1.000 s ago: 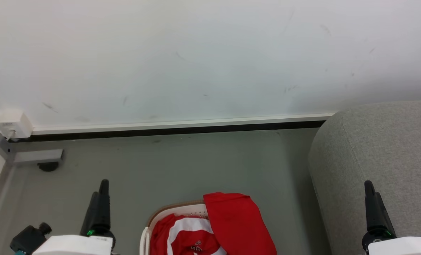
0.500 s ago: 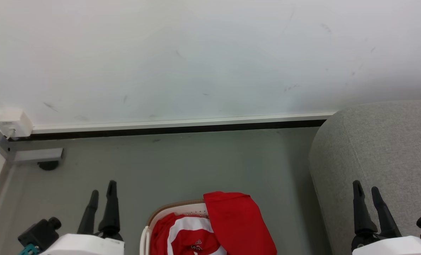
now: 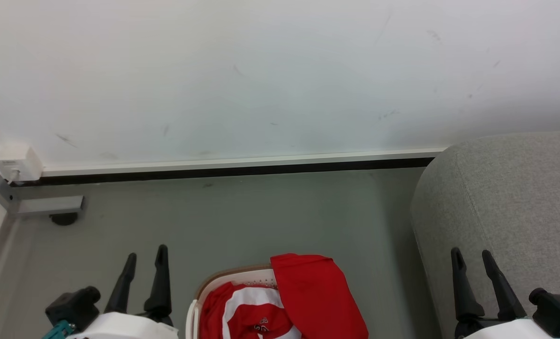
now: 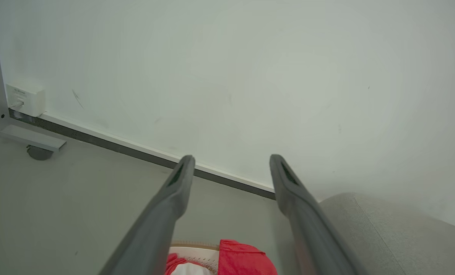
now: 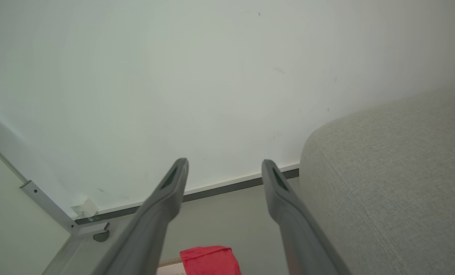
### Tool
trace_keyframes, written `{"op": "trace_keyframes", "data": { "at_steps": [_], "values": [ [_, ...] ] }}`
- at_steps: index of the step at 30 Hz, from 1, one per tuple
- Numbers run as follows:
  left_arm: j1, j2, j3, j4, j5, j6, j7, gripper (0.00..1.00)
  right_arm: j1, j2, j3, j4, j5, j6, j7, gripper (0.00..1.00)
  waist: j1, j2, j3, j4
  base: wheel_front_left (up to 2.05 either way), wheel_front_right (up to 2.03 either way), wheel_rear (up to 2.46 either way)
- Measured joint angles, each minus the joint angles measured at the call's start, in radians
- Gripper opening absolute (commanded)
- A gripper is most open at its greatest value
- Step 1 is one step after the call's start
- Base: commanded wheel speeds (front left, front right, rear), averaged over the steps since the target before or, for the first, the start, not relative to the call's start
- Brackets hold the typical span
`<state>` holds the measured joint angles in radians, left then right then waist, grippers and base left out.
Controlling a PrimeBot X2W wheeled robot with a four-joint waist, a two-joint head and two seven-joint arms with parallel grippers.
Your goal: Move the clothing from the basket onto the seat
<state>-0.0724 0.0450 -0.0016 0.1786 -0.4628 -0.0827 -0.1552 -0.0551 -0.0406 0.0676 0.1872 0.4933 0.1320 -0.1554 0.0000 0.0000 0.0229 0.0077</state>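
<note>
Head view. The basket (image 3: 193, 314), cream-white with a brown rim, stood on the grey floor (image 3: 261, 212) at the bottom edge, between the two grippers. The striped garment (image 3: 249, 308), red with broad white bands and small print, lay inside it. The plain red garment (image 3: 315, 294) was draped over the right part of the rim. The seat (image 3: 510, 197), light-grey woven fabric with a seam line, rose just right of the basket, apart from it, and carried no garment. A white wall (image 3: 261, 70) and a skirting board (image 3: 237, 164) closed the scene, with a socket box (image 3: 16, 165) and a metal frame (image 3: 49, 206) at far left.

Wrist views. The stripes and print were legible from the head camera. The left wrist camera caught a sliver of rim and a corner of red cloth between its fingers (image 4: 174, 198). The right wrist camera caught a red corner low in the frame and the seat's weave close up.

Arm pose. The left gripper (image 3: 147, 252) hung over the floor left of the basket. The right gripper (image 3: 471, 253) hung in front of the seat's side. Both pointed towards the wall with fingers spread apart, touching neither cloth nor basket. Pale forearms showed at the lower corners.
</note>
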Motion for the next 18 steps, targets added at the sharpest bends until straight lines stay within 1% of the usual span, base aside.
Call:
{"op": "trace_keyframes", "data": {
  "at_steps": [6,18],
  "values": [
    [-0.002,0.005,-0.009,0.012,0.071,0.001,-0.014,1.0,-0.001,0.0,0.01,0.007,-0.062,0.0,-0.013,1.0,0.0,0.0,0.001,-0.002,0.0,0.0,0.0],
    [-0.011,0.008,-0.025,0.009,0.174,0.006,-0.042,1.0,-0.002,-0.002,0.002,-0.004,-0.125,0.0,-0.041,1.0,0.0,0.0,-0.001,-0.004,0.0,0.0,0.0]
  ]
}}
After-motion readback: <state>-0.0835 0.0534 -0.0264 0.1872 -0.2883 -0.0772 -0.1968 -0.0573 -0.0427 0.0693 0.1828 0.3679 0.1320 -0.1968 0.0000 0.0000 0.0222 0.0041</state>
